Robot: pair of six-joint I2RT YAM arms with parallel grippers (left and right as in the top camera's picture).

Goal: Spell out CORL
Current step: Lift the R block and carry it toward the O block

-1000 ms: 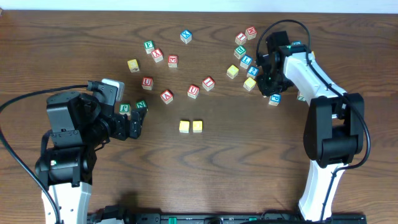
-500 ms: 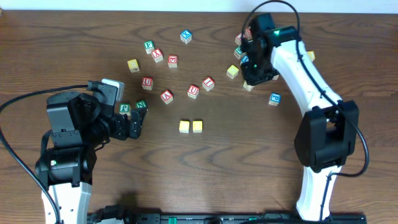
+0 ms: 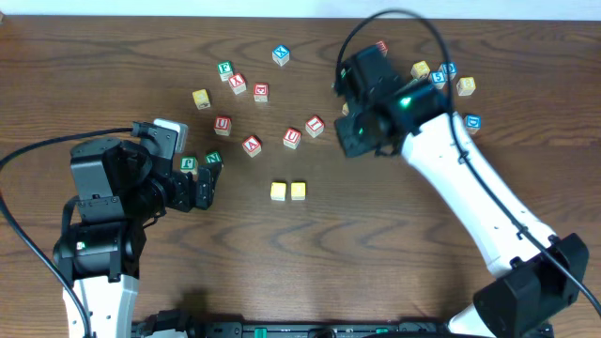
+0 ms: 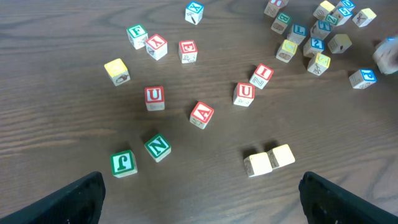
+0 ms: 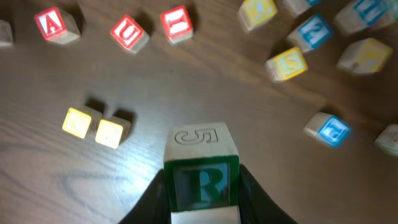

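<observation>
My right gripper (image 3: 358,132) is shut on a green R block (image 5: 201,177) and holds it above the table, right of and behind two yellow blocks. The yellow pair (image 3: 288,191) lies side by side mid-table; it also shows in the right wrist view (image 5: 94,127) and the left wrist view (image 4: 268,160). In the overhead view the R block is hidden under the gripper. My left gripper (image 3: 201,188) is open and empty at the left, beside a green N block (image 4: 158,147) and another green block (image 4: 123,163).
Red blocks U (image 4: 154,97), A (image 4: 201,114), U (image 4: 244,93) and I (image 4: 262,74) lie behind the yellow pair. More blocks (image 3: 237,83) lie at the back left. A cluster of blue and yellow blocks (image 3: 446,77) lies back right, also seen in the right wrist view (image 5: 311,43).
My right arm has swung from the back-right cluster left and toward the table's middle, carrying the R block. The left arm has not moved.
</observation>
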